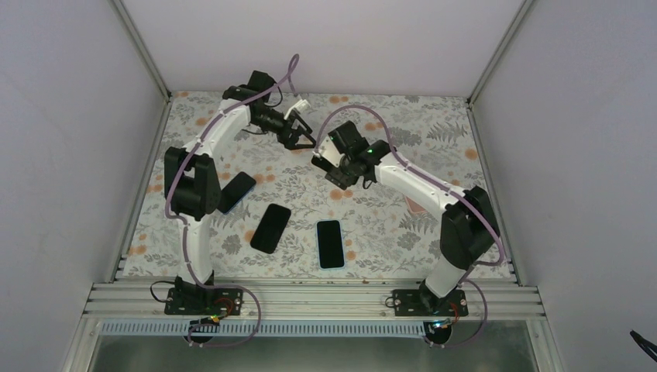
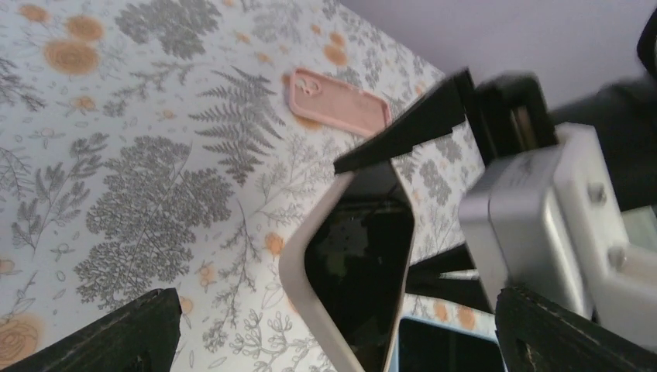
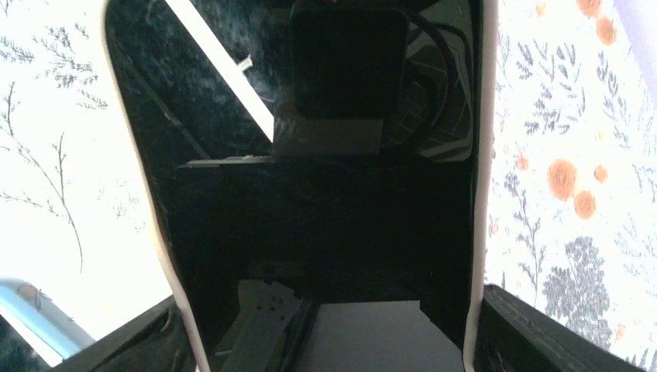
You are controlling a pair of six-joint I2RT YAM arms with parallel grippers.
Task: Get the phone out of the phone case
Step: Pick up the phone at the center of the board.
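The phone (image 3: 310, 194), black screen up, sits in a whitish case (image 3: 482, 155) and fills the right wrist view. My right gripper (image 3: 329, 329) is shut on it, one finger on each long edge, and holds it above the table (image 1: 321, 159). In the left wrist view the cased phone (image 2: 352, 263) hangs tilted between my left fingers (image 2: 116, 337), touching neither. My left gripper (image 2: 333, 322) is open, just left of the right gripper in the top view (image 1: 300, 138).
A pink empty case (image 2: 337, 101) lies on the floral table, partly hidden under the right arm in the top view (image 1: 413, 206). Three other phones lie nearer the bases: blue-cased (image 1: 237, 191), black (image 1: 270, 228), blue-cased (image 1: 330, 243). Walls enclose the table.
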